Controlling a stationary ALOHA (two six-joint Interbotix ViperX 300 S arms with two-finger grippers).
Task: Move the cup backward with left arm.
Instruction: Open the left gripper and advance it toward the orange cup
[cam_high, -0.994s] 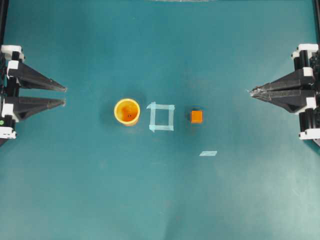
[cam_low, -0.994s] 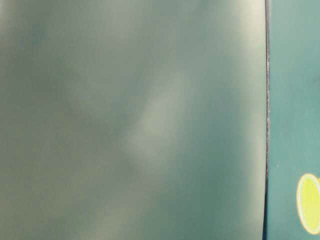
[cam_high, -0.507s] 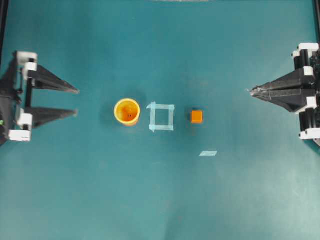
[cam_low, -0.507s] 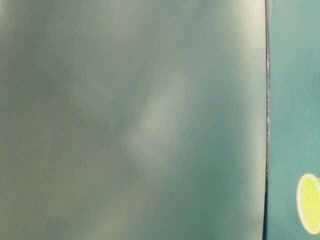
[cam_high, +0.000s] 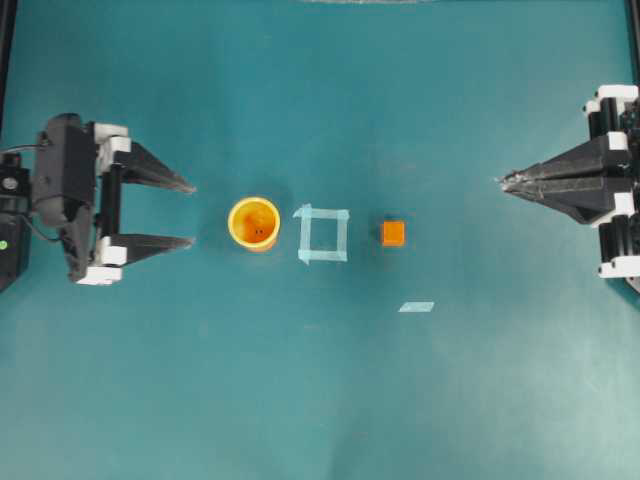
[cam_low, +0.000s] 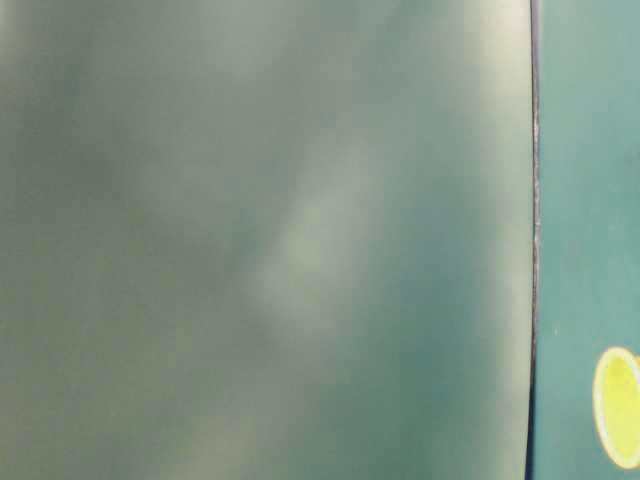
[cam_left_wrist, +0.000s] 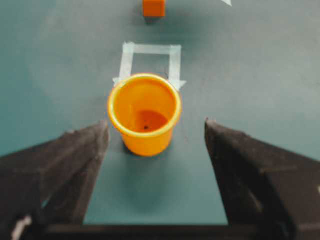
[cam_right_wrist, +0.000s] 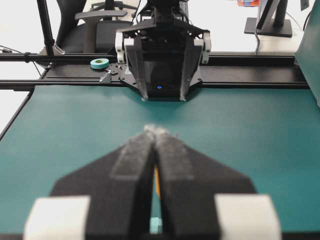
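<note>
While blur fills table-level view, cup cut off

You see the cup as smooth, slightly glossy orange plastic. The tabletop looks like matt teal sheeting. The tape square is pale, papery masking tape. The gripper fingers are matt black.

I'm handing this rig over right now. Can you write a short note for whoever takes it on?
Left claw: open, aimed at the cup, short of it, holding nothing.
Right claw: shut, empty, parked at its own side.
Cup: upright on the table, beside the tape square; a small cube lies past the square.
Done: nothing yet; cup not gripped.
Left: close in around the cup, grip it, move it backward.
</note>
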